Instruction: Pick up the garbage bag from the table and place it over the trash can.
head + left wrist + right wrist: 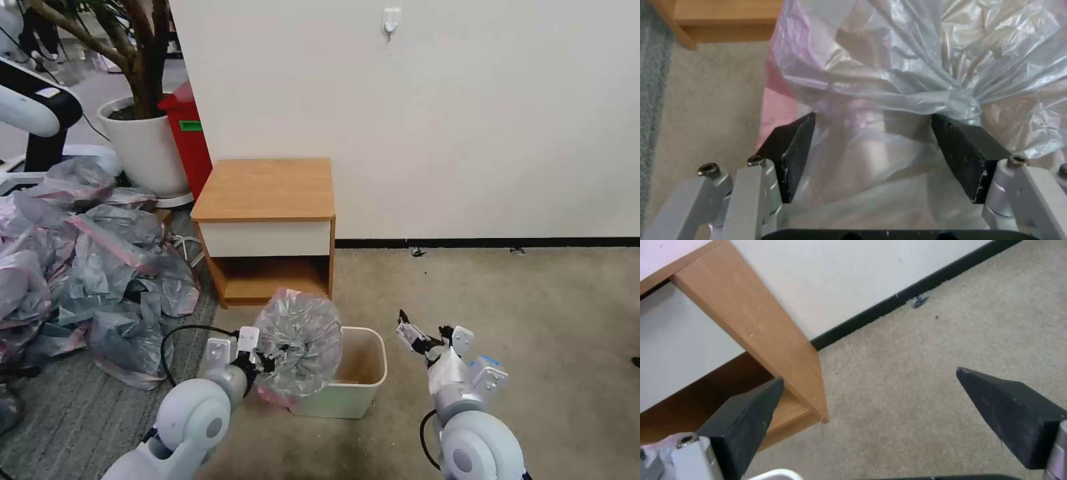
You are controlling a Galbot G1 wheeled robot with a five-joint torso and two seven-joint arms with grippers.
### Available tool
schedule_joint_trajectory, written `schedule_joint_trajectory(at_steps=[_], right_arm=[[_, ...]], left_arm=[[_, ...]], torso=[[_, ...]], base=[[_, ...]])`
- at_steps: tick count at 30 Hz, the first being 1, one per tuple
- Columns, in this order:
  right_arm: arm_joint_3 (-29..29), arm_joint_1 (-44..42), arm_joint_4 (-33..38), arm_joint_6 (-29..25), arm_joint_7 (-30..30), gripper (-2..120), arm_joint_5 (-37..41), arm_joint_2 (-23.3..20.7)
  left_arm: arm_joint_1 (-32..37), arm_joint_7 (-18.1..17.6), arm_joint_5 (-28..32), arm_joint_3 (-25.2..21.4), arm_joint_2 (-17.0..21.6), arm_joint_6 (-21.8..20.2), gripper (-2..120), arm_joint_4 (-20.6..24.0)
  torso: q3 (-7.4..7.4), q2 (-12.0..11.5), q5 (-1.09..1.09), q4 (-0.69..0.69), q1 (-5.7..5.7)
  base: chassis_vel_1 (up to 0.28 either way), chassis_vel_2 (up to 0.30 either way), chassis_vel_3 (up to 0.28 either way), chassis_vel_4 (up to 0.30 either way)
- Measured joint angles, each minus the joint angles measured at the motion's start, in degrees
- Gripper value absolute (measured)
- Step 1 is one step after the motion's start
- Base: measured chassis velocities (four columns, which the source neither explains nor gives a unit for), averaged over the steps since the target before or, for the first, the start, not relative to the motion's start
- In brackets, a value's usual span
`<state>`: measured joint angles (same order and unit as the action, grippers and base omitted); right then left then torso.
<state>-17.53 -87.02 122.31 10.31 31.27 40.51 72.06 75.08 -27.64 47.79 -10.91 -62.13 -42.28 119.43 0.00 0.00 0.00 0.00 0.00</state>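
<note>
A heap of grey-pink bags (87, 267) sprawls on the robot's left, with a white planter (147, 150) and a red bin (190, 143) behind it by the wall; the table (267, 190) stands bare-topped just beyond the trash can (363, 377); the garbage bag (298, 343) hangs bunched over the can's left rim, pink edge lowest, its plastic lying between the spread fingers of the left gripper (876, 146); the right gripper (417, 333) hovers spread and empty over beige carpet right of the can.

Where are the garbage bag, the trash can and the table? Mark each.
garbage bag (298, 343), head view, crinkled grey middle.
trash can (373, 383), head view, front right rim corner.
table (267, 187), head view, bare wooden top.
</note>
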Motion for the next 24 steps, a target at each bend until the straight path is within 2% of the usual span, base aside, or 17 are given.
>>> schedule_joint_trajectory(at_steps=[6, 13, 18, 24], right_arm=[[-0.6, 0.0, -0.2, -0.2, 0.0, 99, 0.1, 0.0], [-0.6, 0.0, -1.0, -0.5, 0.0, 99, 0.1, 0.2], [-0.6, 0.2, -1.3, -0.5, 0.0, 99, 0.1, 0.3], [-0.5, 0.4, -2.0, -0.7, 0.0, 98, 0.1, 0.5]], left_arm=[[-1.0, -3.2, 2.3, 1.9, 0.5, 0.0, 67, -1.2], [-3.0, -7.7, 7.7, 3.7, 0.6, 0.1, 63, -2.6], [-3.7, -9.1, 9.1, 4.4, 1.0, 0.1, 58, -3.3], [-5.4, -12.2, 12.3, 6.1, 1.5, 0.3, 43, -4.4]], torso=[[0.0, 0.0, 0.0, 0.0, 0.0], [0.0, 0.0, 0.0, 0.0, 0.0], [0.0, 0.0, 0.0, 0.0, 0.0], [-0.01, 0.0, 0.02, 0.01, 0.0]], base=[[0.0, 0.0, 0.0, 0.0], [0.0, 0.0, 0.0, 0.0], [0.0, 0.0, 0.0, 0.0], [0.0, 0.0, 0.0, 0.0]])
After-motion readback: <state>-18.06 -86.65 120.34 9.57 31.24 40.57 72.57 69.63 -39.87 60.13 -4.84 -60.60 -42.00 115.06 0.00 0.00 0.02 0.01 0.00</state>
